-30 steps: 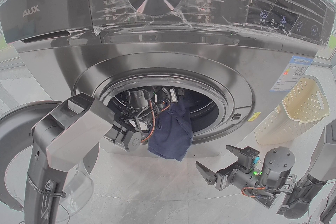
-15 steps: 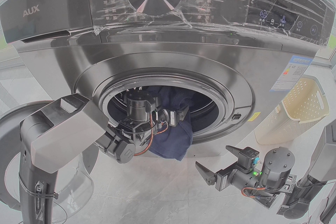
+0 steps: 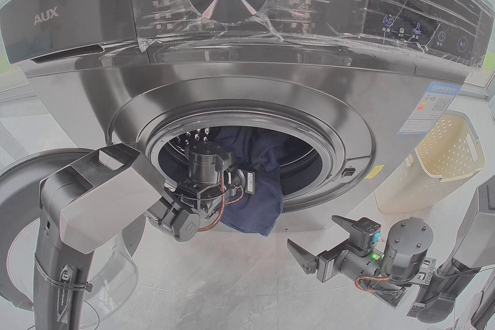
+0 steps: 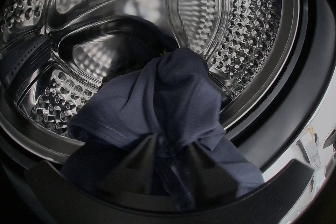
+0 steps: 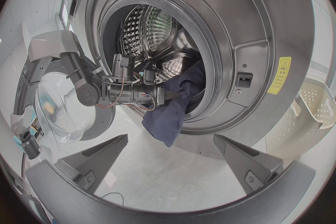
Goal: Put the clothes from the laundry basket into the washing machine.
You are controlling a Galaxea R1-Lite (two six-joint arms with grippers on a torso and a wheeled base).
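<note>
Here, left pincer [image 4: 171, 146] closing on navy garment [image 4: 164, 95] at drum [image 4: 245, 7] mouth, right pincer [image 3: 313, 231] wide open, empty.

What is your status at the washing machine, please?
Left gripper, jaws closing on navy garment, at washing machine opening. Right gripper, jaws open, low out front. Garment half in, rest hanging over rim. Nothing blocking.

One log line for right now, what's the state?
left claw: closing on navy garment at drum mouth | navy garment: partly hanging outside | right claw: open, below opening
</note>
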